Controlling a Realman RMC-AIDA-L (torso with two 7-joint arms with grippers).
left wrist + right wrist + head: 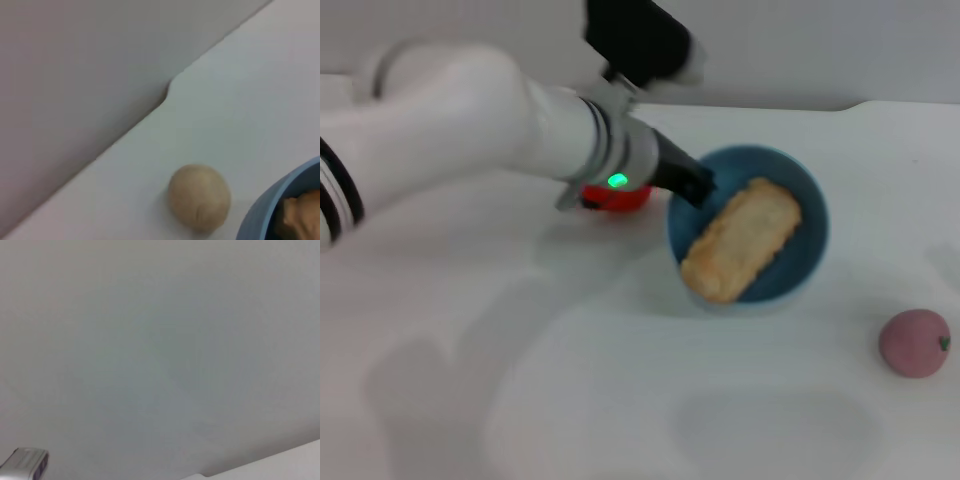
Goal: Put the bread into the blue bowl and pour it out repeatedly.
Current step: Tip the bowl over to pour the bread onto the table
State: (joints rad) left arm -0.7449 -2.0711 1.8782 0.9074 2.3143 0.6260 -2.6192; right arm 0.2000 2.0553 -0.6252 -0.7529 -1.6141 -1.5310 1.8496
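Bread: one tan loaf, flat underside up with scalloped edges, lying slantwise inside the blue bowl, one end propped near the bowl's near rim; a corner of it also shows in the left wrist view. Bowl: round, deep, light blue, up off the white table right of centre. Left gripper: dark, at the end of the white left arm reaching in from the left, set at the bowl's left rim; whether its fingers are clamped on the rim or spread cannot be told. Beige ball: on the table just beside the bowl's outer wall, seen from the left wrist. Red toy: partly hidden behind the arm, left of the bowl. Pink fruit: near the table's right edge, well apart from the bowl. Right gripper: not in view.
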